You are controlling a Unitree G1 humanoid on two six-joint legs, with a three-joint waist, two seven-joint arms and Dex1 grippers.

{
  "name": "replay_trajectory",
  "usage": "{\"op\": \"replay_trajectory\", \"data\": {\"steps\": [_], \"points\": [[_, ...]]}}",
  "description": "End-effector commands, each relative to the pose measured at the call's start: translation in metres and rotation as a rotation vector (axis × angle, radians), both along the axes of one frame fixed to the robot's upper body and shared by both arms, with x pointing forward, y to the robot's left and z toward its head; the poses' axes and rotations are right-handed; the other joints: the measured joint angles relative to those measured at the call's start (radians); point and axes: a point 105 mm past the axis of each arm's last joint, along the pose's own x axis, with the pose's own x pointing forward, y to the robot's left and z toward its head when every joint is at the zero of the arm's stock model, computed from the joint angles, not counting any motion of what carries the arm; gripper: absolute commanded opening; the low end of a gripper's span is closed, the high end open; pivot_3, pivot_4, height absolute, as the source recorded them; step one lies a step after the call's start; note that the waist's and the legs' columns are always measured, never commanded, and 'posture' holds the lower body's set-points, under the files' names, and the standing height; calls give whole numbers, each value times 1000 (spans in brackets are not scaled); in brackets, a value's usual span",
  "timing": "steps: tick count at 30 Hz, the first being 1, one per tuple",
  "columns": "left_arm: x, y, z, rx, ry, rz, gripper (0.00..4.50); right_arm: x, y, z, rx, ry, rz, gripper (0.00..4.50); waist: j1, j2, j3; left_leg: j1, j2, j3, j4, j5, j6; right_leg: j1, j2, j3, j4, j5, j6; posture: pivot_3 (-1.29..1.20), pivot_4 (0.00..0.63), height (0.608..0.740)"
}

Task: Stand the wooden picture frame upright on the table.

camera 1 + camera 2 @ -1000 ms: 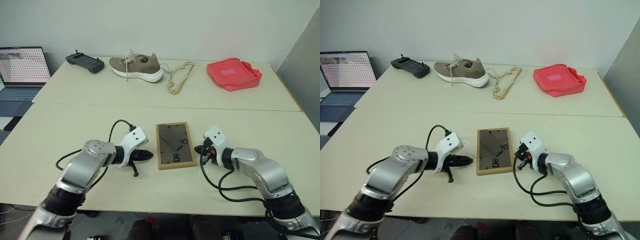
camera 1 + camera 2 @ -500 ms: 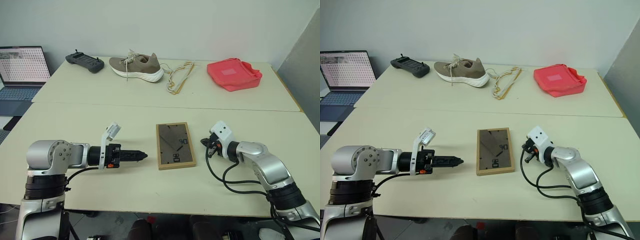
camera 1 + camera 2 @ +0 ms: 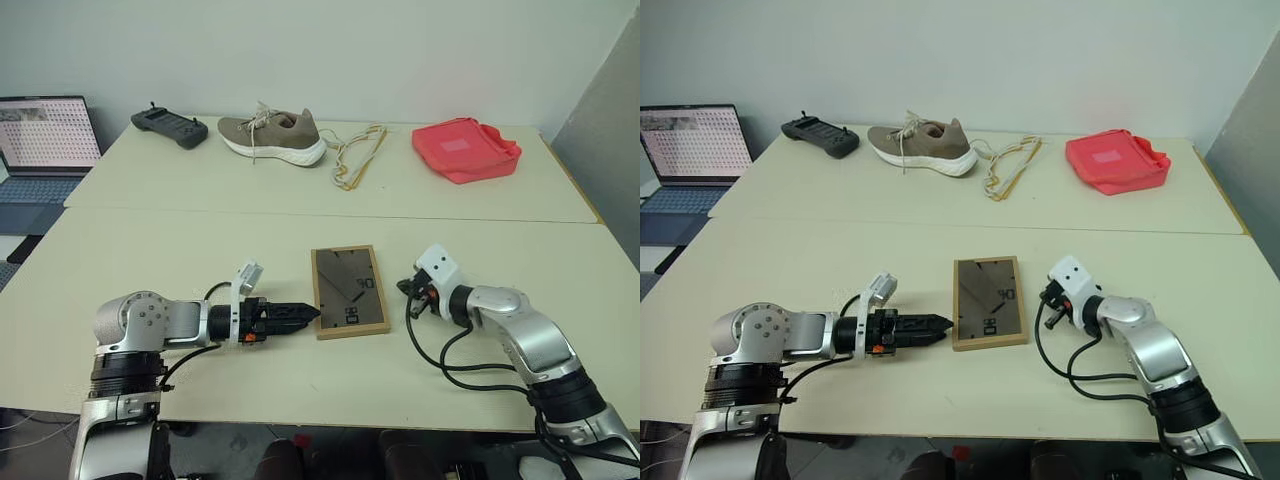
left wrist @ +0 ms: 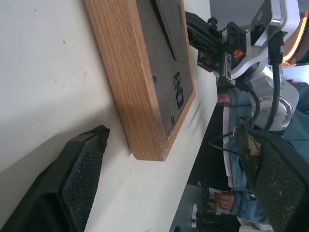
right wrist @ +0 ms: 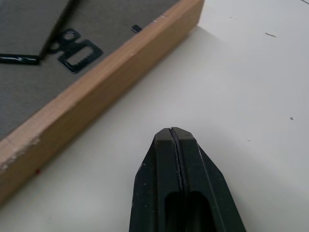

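Wooden picture frame [image 3: 348, 291] lying flat, dark back up, at the middle of the near table [image 3: 150, 250], unmoved since the earlier pictures. Left gripper [image 3: 306, 314] now just beside the frame's near-left corner, closer than half a second ago, when well apart from it; rolled over and fingers [image 4: 79, 181] spread wide, clenched a second ago. Right gripper [image 3: 406, 290] just to the right of the frame, pressed shut on nothing, placed about as before. Shoe [image 3: 272, 135] and red pouch [image 3: 465, 148] on the far table.
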Motion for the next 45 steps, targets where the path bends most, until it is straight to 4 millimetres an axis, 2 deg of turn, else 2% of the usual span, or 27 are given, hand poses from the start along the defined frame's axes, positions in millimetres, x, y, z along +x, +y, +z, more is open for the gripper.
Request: {"op": "replay_trajectory", "data": {"steps": [1, 7, 11, 15, 19, 22, 25, 28, 31, 32, 34, 36, 39, 43, 45], "points": [[-2, -11, -22, 58, 60, 4, 4447, -12, 26, 2, 30, 9, 84, 0, 8, 1, -2, 0, 0, 0, 0, 0, 0, 0, 0, 0, 0, 0, 0, 0, 150, 740], [-2, -26, -21, 26, 45, -16, 4447, -14, 45, 3, 59, 17, 110, 0, 18, 2, -8, 1, -1, 0, 0, 0, 0, 1, -1, 0, -1, 0, 0, 0, 150, 740], [1, -29, -17, -2, 37, -3, 4447, -14, 47, 3, 64, 15, 112, 0, 20, 3, -9, 1, -2, 0, 0, 0, 0, 2, -2, 0, -1, 0, 0, 0, 150, 740], [1, -30, -18, -4, 40, 2, 4447, -22, 59, 5, 92, 20, 163, 0, 18, 3, -9, 1, -2, 0, 0, 0, 0, 2, -1, 0, -1, 0, 0, 0, 150, 740], [4, -28, -16, -4, 24, 18, 3829, -18, 51, -3, 54, 19, 127, 0, 18, 3, -9, 1, -2, 0, 0, 0, 0, 1, -1, 0, -1, 0, 0, 0, 150, 740], [7, -25, -10, -19, 12, 23, 3187, -11, 33, -4, 33, 10, 60, 0, 18, 3, -9, 0, -2, 0, 0, 0, 0, 1, -1, 0, -1, 0, 0, 0, 150, 740], [6, -23, 2, -42, -18, 5, 2521, -3, 10, 3, 19, -22, -6, 0, 17, 2, -9, 0, -2, 0, 0, 0, 0, 1, -1, 0, -1, 0, 0, 0, 150, 740], [8, -21, 16, -76, -56, 4, 1879, 4, -12, 19, 32, -68, -61, 0, 17, 2, -8, -2, -2, 0, 0, 0, 0, -1, -1, 0, -1, 0, 0, 0, 150, 740], [9, -19, 30, -105, -99, -3, 1314, 9, -24, 47, 94, -110, -89, 0, 16, 2, -8, -2, -1, 0, -1, 0, 0, -2, -1, 0, -1, 0, 0, 0, 150, 740], [10, -19, 35, -115, -114, -3, 1313, 10, -26, 58, 123, -117, -88, 0, 15, 2, -7, -2, -1, -1, -1, 0, 0, -2, -1, 0, -2, 0, 0, 0, 150, 740], [15, -21, 56, -148, -187, -10, 1313, 3, -14, 93, 325, -69, -8, 173, 13, 1, -5, -2, -1, 0, -1, 0, 0, -2, -1, 0, -1, 0, 0, 0, 150, 740], [17, -22, 69, -178, -229, -15, 1313, -5, -4, 113, 453, -21, 64, 435, 11, 1, -2, -3, 0, -1, -1, 0, -1, -3, 0, 0, 0, 0, 0, 0, 150, 740], [17, -26, 83, -205, -276, -44, 1313, -8, 11, 140, 574, 23, 165, 1070, 11, 1, -2, -4, 0, -2, -2, 0, -1, -3, 0, -2, -2, 0, 0, 0, 150, 740], [13, -31, 89, -171, -334, -92, 1313, -1, 22, 154, 612, 45, 190, 1913, 9, 1, -1, -5, 0, -2, -2, 1, -1, -3, 0, -2, -3, 0, 0, 0, 150, 740], [14, -32, 96, -185, -365, -98, 1313, -2, 33, 165, 616, 43, 271, 2315, 9, 1, -1, -5, 0, -2, -2, 1, -1, -4, -1, -2, -3, 0, 0, 0, 150, 740]]}}
